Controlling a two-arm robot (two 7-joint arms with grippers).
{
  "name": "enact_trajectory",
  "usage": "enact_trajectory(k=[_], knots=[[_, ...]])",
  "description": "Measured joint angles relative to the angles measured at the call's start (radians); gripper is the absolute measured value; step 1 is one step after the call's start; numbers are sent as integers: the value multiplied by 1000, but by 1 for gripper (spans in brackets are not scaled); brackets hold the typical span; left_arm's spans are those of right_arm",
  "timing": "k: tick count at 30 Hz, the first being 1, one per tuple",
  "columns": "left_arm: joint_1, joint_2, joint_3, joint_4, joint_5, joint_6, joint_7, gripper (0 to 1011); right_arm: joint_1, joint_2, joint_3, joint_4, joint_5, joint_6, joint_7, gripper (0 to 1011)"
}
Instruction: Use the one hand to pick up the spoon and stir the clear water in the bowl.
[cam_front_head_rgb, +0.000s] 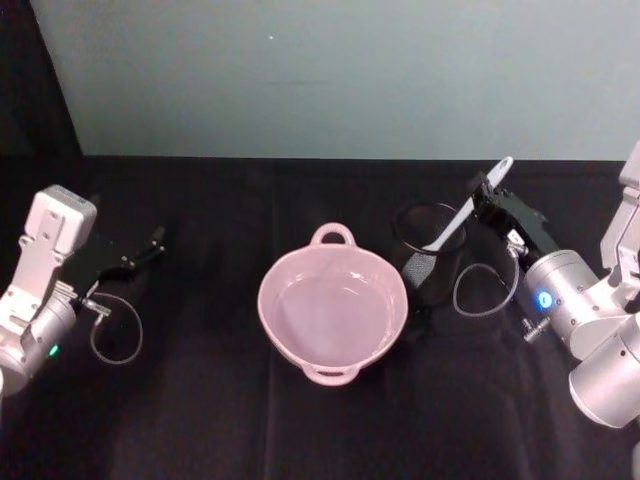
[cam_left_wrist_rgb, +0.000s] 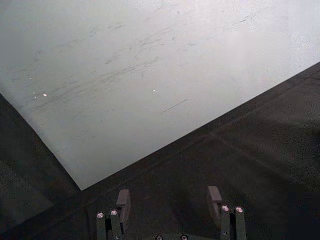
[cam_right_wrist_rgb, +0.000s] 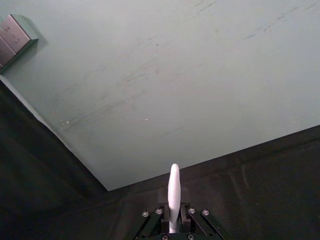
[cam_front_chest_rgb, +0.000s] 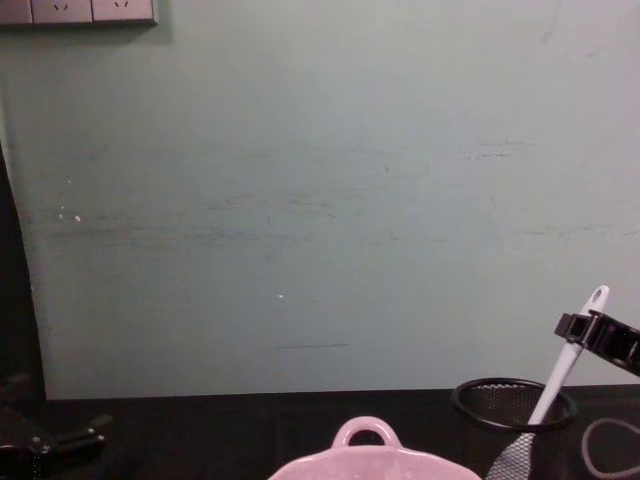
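Note:
The pale pink bowl (cam_front_head_rgb: 285, 325) (cam_front_chest_rgb: 368, 436) sits mid-table with clear water in it. Just to its right stands a black wire-mesh cup (cam_front_head_rgb: 408, 228) (cam_front_chest_rgb: 480, 405). The white spoon (cam_front_head_rgb: 455, 225) (cam_front_chest_rgb: 550, 395) (cam_right_wrist_rgb: 173, 192) leans in that cup, blade down inside the mesh, handle end up and to the right. My right gripper (cam_front_head_rgb: 486, 196) (cam_front_chest_rgb: 583, 330) (cam_right_wrist_rgb: 173, 222) is shut on the upper part of the handle, above the cup's rim. Far to the left, my left gripper (cam_front_head_rgb: 150, 245) (cam_left_wrist_rgb: 169, 200) rests low over the table, open, with nothing between its fingers.
A black cloth (cam_front_head_rgb: 200, 420) covers the table, which ends at a pale green wall (cam_front_head_rgb: 330, 80). Cable loops hang beside each wrist (cam_front_head_rgb: 118, 335) (cam_front_head_rgb: 480, 295). Wall sockets (cam_front_chest_rgb: 80, 10) sit high on the left.

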Motion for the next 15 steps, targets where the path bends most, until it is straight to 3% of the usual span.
enact_trajectory(k=[15], knots=[[0, 0, 0, 0, 0, 0, 0, 1011, -13, -2, 12, -14, -21, 7, -9, 121]])
